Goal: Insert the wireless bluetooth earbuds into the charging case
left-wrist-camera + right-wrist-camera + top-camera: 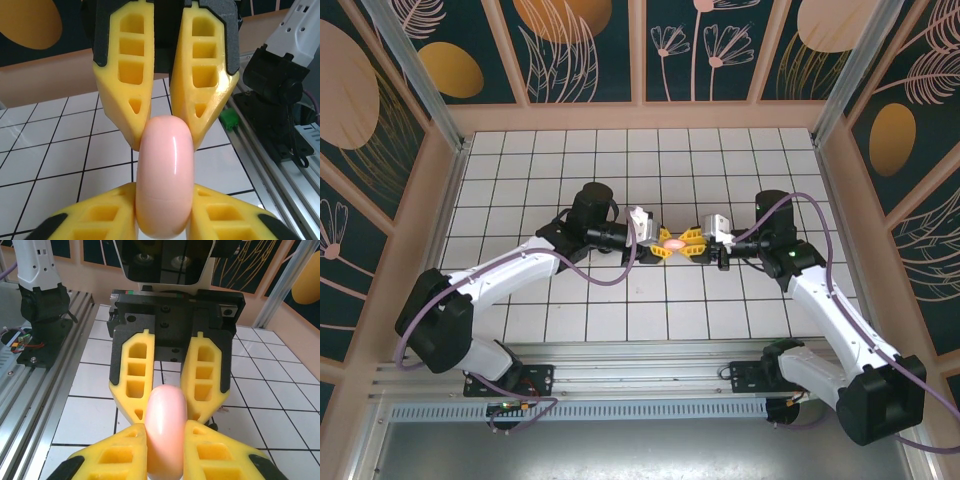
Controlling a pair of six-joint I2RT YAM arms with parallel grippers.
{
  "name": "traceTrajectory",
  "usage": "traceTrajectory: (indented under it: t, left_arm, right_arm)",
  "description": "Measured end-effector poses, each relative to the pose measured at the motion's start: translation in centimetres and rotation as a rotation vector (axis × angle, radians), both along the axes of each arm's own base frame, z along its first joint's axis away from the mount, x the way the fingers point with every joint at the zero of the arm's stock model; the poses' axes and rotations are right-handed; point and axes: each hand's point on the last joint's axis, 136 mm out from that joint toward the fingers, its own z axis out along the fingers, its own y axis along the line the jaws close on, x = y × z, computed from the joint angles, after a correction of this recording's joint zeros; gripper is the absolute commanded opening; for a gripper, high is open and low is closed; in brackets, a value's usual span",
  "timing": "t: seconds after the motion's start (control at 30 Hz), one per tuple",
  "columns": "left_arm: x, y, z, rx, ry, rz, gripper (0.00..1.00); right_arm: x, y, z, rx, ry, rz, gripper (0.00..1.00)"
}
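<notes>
A glossy pink charging case (pixel 673 243) hangs above the middle of the tiled table, pinched from both sides. It looks closed: a thin seam runs across it in the left wrist view (pixel 165 175). My left gripper (pixel 661 244) reaches in from the left and is shut on the case's near end (pixel 164 207). My right gripper (pixel 687 244) comes from the right and is shut on the opposite end (pixel 166 450), with the case (pixel 166 425) upright between its yellow fingers. Each wrist view has the other gripper's yellow fingers (pixel 125 85) (pixel 135 375) facing it. The earbuds are out of view.
White gridded tiles (pixel 620 160) spread all around the grippers. Pink walls and metal posts (pixel 440 120) enclose the table. An aluminium rail (pixel 640 375) with the arm bases runs along the near edge. A tiny pinkish bit (pixel 223 410) lies on a tile, too small to identify.
</notes>
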Motion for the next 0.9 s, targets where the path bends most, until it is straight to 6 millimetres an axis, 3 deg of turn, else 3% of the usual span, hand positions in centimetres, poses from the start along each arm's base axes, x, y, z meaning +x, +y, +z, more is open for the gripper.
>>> traceTrajectory:
  t: [0.07, 0.23, 0.37, 0.9]
  left_arm:
    - [0.1, 0.0, -0.1, 0.005, -0.003, 0.001, 0.16]
    - [0.1, 0.0, -0.1, 0.008, -0.001, 0.002, 0.16]
    - [0.3, 0.1, -0.1, 0.008, -0.004, 0.009, 0.15]
    - [0.9, 0.2, -0.2, 0.014, -0.015, 0.034, 0.13]
  right_arm:
    - [0.0, 0.0, -0.1, -0.002, 0.003, -0.002, 0.19]
    - [0.4, 0.0, -0.1, -0.006, 0.018, -0.023, 0.4]
    - [1.3, 0.0, 0.2, 0.014, 0.027, -0.073, 0.46]
    - [4.4, -1.2, 2.0, 0.105, 0.07, -0.25, 0.5]
